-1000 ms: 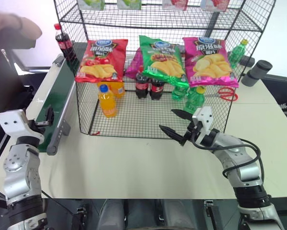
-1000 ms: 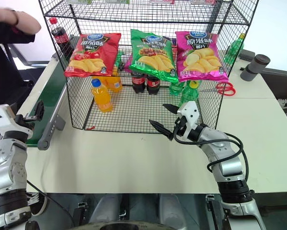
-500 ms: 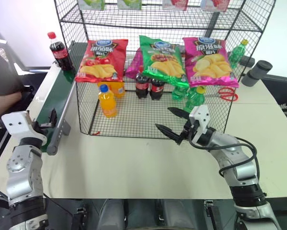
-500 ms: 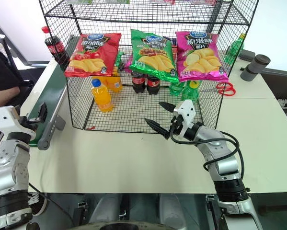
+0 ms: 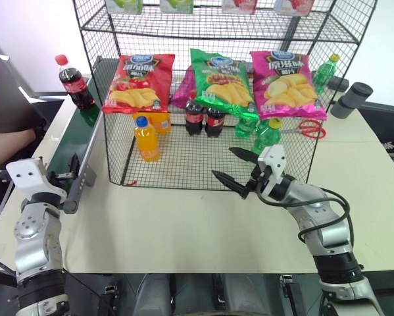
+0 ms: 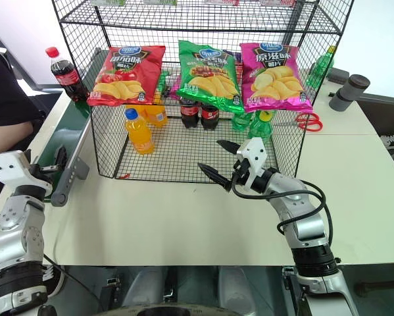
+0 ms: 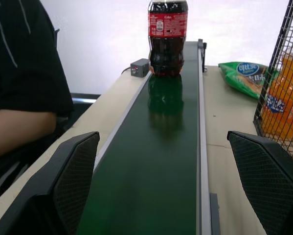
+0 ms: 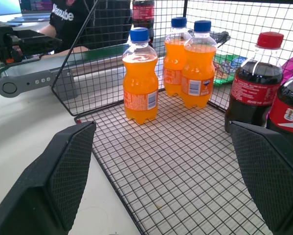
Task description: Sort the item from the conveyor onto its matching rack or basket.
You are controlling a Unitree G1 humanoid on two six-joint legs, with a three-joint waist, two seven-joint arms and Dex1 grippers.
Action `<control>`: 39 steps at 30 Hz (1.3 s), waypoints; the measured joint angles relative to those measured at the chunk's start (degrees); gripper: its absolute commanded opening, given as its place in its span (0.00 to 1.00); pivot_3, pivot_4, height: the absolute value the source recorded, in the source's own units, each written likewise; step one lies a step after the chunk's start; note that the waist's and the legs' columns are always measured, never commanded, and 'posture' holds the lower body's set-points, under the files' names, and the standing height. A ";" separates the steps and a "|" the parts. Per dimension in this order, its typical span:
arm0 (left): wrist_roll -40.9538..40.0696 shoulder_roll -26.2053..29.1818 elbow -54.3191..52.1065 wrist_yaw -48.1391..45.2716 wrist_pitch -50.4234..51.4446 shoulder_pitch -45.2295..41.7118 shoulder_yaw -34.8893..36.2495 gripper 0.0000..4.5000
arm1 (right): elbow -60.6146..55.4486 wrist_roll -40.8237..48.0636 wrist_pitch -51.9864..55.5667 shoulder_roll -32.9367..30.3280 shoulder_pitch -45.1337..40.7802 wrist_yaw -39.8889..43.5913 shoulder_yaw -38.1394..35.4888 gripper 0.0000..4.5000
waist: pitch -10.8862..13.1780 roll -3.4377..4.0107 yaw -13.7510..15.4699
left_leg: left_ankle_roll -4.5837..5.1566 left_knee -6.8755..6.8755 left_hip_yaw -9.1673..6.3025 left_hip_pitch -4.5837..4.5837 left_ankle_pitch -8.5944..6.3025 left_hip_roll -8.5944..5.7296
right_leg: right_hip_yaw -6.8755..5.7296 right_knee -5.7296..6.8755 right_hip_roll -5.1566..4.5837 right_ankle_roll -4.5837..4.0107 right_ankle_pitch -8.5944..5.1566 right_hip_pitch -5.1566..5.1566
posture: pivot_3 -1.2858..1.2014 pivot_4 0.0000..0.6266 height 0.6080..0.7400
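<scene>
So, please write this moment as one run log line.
cola bottle: upright on conveyor, not gripped | left gripper: open, at near belt end | right gripper: open, before rack

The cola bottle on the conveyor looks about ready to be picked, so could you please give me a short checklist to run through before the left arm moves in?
1. Cola bottle stands upright on the conveyor: ok.
2. Left gripper open, lined up along the belt with the bottle ahead: ok.
3. Bottle within the fingers' reach: not ok, it stands well up the belt.
4. Right gripper open and empty, at the front of the rack: ok.
5. Free space on the rack floor beside the two cola bottles already there: ok.
6. Person's arm clear of the belt: cannot tell, it lies close alongside.
</scene>
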 measured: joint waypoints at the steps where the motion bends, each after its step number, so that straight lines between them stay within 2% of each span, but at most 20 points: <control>1: 0.00 -0.01 0.26 0.00 -0.07 0.01 0.00 1.00 | 0.00 -0.05 -0.04 0.07 0.08 -0.01 0.08 1.00 | 0.00 0.00 0.00 | 0.00 0.00 0.00 0.00 0.00 0.00 | 0.00 0.00 0.00 0.00 0.00 0.00 | 0.52 0.24 1.00; 15: -0.01 -0.42 1.67 0.11 -2.12 0.12 -0.14 1.00 | -0.18 2.61 -0.95 1.53 0.58 3.05 0.20 1.00 | 0.00 0.00 -0.01 | 0.00 0.00 0.00 0.00 0.00 0.00 | -0.01 0.00 -0.03 0.00 0.00 0.00 | 0.52 0.24 1.00; 24: 0.39 -0.43 1.66 0.39 -2.01 0.07 -1.67 1.00 | -0.75 2.93 -1.31 1.65 2.41 6.45 3.81 1.00 | 0.00 0.00 -0.02 | 0.00 0.00 -0.01 0.00 0.00 0.00 | -0.02 0.00 -0.04 0.00 0.00 0.00 | 0.52 0.24 1.00; 39: 0.16 -0.42 3.16 3.17 -2.11 -0.58 -1.53 1.00 | 1.64 0.84 -3.39 2.93 0.02 6.30 4.85 1.00 | -0.01 -0.01 -0.01 | 0.00 0.00 -0.01 0.00 0.00 -0.01 | -0.03 -0.01 -0.06 0.00 0.00 0.00 | 0.52 0.24 1.00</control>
